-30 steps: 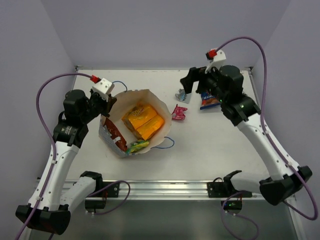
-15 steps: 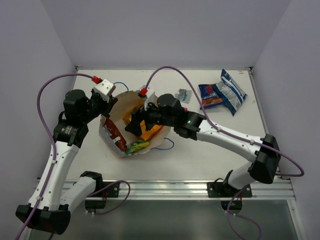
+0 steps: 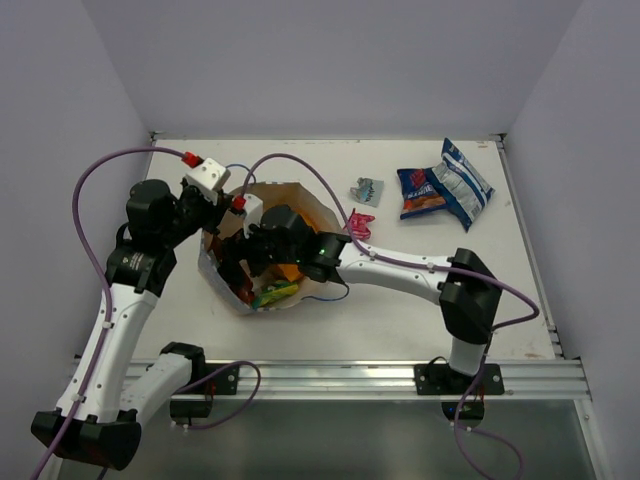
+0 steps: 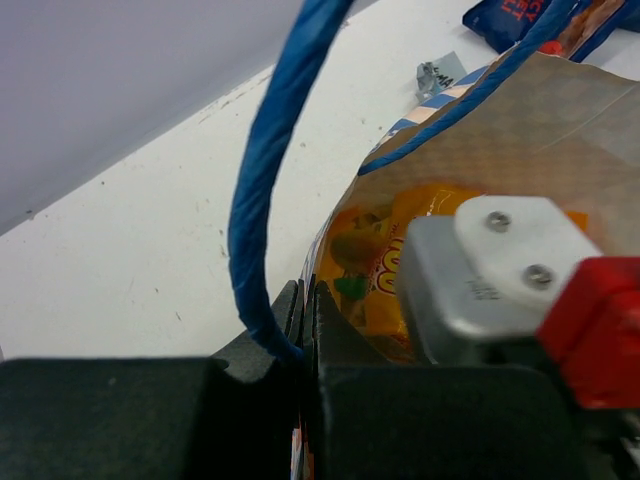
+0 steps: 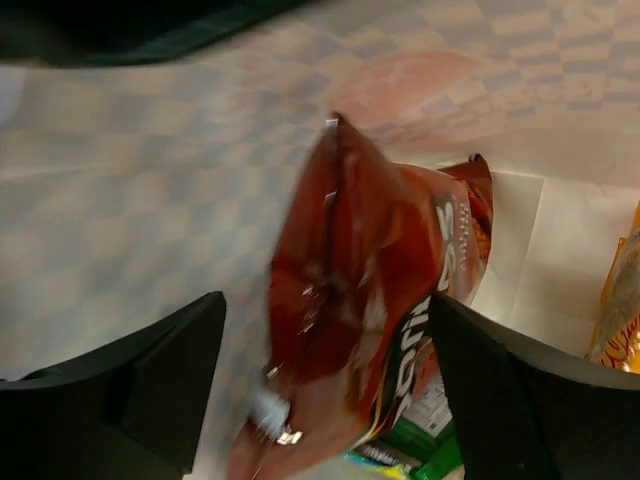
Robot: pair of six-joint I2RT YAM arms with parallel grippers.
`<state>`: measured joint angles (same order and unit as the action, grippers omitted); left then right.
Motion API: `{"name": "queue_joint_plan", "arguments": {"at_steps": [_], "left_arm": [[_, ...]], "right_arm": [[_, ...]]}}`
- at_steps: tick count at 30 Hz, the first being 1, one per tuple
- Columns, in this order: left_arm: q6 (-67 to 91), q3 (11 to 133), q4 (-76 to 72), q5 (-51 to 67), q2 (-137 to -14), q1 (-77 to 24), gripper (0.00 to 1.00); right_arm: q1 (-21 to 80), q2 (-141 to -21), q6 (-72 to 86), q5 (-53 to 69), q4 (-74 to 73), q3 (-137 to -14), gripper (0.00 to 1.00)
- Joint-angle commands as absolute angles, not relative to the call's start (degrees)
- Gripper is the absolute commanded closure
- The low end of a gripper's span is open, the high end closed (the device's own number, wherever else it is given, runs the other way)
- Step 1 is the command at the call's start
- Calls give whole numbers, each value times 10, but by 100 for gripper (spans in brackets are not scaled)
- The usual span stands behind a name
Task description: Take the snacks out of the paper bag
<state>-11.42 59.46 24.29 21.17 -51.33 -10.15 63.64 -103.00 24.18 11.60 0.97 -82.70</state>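
Note:
The paper bag (image 3: 304,192) lies open on the left of the table. My left gripper (image 3: 214,210) is shut on its rim (image 4: 322,262), by the blue cord handle (image 4: 262,190). My right gripper (image 3: 240,266) reaches into the bag; in the right wrist view it (image 5: 325,335) is open, with one finger on each side of the red-silver packet (image 5: 365,290). A green packet (image 3: 276,293) and an orange packet (image 4: 368,268) also lie in the bag. On the table lie the blue (image 3: 420,192), blue-white (image 3: 463,182), silvery-teal (image 3: 367,189) and pink (image 3: 359,223) packets.
The right arm (image 3: 400,268) stretches across the table's middle from its base to the bag. Its wrist camera block (image 4: 500,270) sits close to my left fingers. Grey walls close in the table at the back and sides.
My right arm has swung from the back right of the table, leaving the blue-white packet there, over to the bag and down into it. The left arm has not moved.

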Motion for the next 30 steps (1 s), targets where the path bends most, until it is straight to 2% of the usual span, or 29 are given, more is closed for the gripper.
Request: {"name": "queue_joint_plan", "arguments": {"at_steps": [1, 4, 5, 7, 8, 10, 17, 26, 30], "left_arm": [[-101, 613, 173, 219, -496, -100, 100], [-101, 609, 173, 219, -494, -100, 100], [-101, 608, 173, 219, -491, -100, 100], [-104, 606, 173, 214, -490, -100, 100], [-105, 606, 173, 212, -488, -100, 100], [-107, 605, 173, 206, -486, -100, 100], [-107, 613, 176, 186, -489, -100, 100], [-109, 608, 177, 163, -485, -100, 100], [-109, 606, 174, 154, -483, -100, 100]], "right_arm": [[637, -1053, 252, 117, 26, -864, 18], [636, -1058, 244, 110, 25, -869, 36], [636, -1056, 242, 108, 21, -870, 54], [636, -1046, 231, 105, 19, -868, 76], [636, -1029, 228, 98, 18, -863, 92], [636, -1008, 214, 96, 2, -866, 100], [636, -883, 162, 62, -79, -870, 100], [609, -726, 73, -63, -154, -854, 100], [539, -632, 52, -128, -154, -792, 100]]}}
